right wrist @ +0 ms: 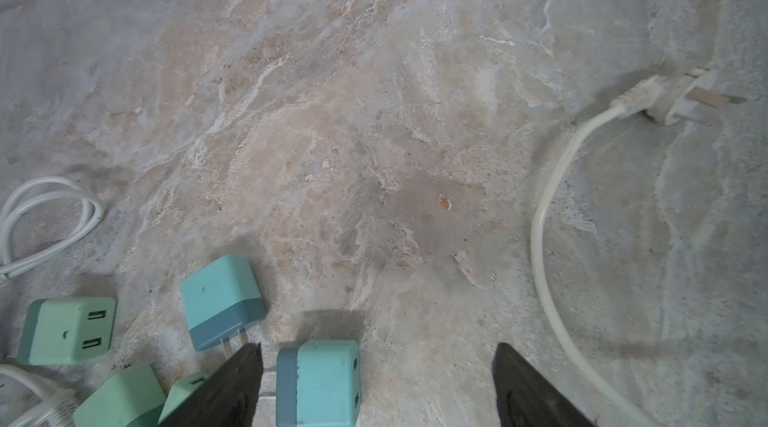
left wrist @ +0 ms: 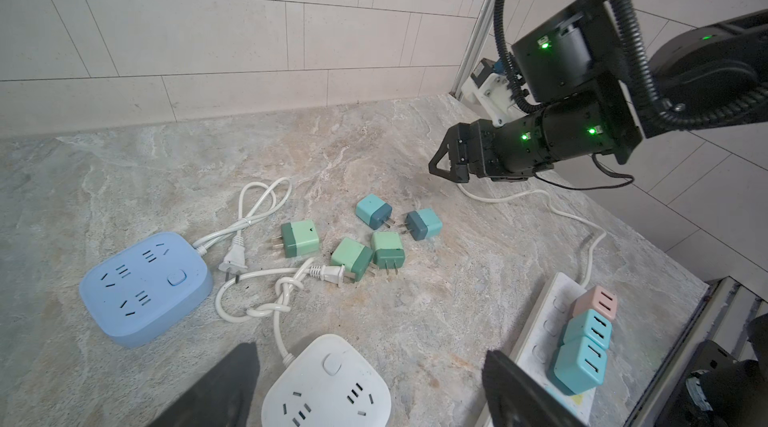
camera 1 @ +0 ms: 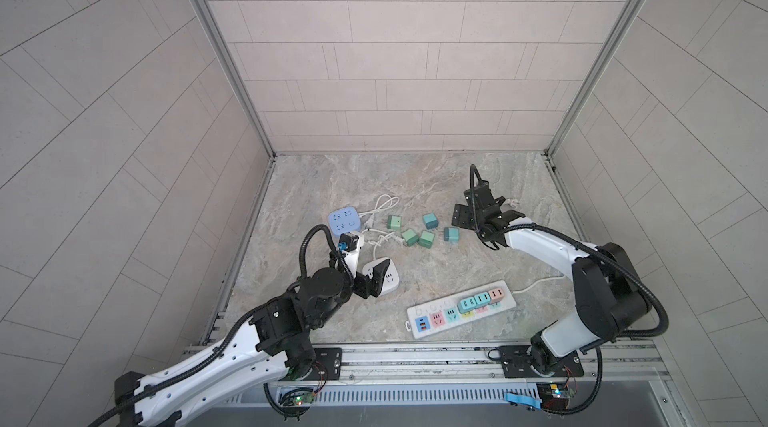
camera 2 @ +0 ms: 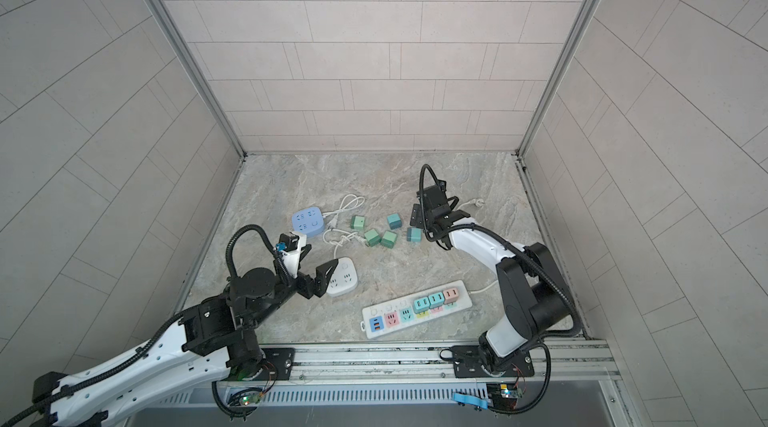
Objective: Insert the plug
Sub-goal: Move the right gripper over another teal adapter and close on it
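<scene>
Several green and teal cube plugs lie loose mid-table. The rightmost teal plug [camera 1: 451, 234] [right wrist: 320, 383] lies on its side below my right gripper [right wrist: 376, 383], clear of its fingers and untouched; that gripper is open. A long white power strip [camera 1: 436, 317] near the front edge carries two teal plugs [camera 1: 474, 301] and a pink plug [camera 1: 495, 294]. My left gripper [left wrist: 370, 387] hangs open over the white round socket block [left wrist: 328, 387], holding nothing.
A blue socket block [camera 1: 343, 219] sits at the left with looped white cords and corded plugs [left wrist: 235, 256] beside it. The strip's cord runs back to a white plug [right wrist: 665, 99] behind my right gripper. Tiled walls close three sides.
</scene>
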Available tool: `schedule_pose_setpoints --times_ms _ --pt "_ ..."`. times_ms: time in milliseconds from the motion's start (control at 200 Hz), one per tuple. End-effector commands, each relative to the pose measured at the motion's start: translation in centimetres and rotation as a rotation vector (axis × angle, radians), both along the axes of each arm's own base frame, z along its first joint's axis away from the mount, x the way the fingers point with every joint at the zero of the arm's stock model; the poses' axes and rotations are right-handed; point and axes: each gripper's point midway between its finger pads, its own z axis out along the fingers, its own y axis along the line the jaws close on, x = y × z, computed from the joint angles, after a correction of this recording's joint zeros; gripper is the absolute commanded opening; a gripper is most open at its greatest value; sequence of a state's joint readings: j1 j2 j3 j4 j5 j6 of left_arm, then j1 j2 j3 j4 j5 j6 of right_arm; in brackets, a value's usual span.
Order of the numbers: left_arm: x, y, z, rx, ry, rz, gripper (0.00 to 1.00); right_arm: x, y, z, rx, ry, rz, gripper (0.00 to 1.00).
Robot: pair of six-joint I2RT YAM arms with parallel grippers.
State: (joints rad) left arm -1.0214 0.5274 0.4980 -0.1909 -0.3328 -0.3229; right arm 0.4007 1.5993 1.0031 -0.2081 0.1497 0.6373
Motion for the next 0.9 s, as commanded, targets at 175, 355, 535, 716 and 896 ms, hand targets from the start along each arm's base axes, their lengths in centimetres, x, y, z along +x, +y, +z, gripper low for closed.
schedule_pose_setpoints --times_ms 175,355,535,716,896 --pt "-0.1 0.4 0.5 -0.033 0.001 0.009 0.92 2.3 0.2 -1.6 -0.105 0.075 -0.030 0.88" --pt "-0.3 0.4 0.7 -0.026 0.007 0.001 0.92 3.4 0.9 -3.2 -0.152 0.114 -0.022 0.88" --pt "-0.3 0.4 0.7 -0.023 0.008 -0.002 0.92 3.3 1.6 -4.0 -0.205 0.136 -0.008 0.88" --pt "-0.4 0.5 1.1 -0.034 -0.004 -0.005 0.92 2.9 1.5 -4.8 -0.225 0.151 -0.004 0.89" --pt "-0.4 0.4 0.9 -0.028 0.001 -0.008 0.92 1.8 1.6 -5.8 -0.236 0.171 0.008 0.88"
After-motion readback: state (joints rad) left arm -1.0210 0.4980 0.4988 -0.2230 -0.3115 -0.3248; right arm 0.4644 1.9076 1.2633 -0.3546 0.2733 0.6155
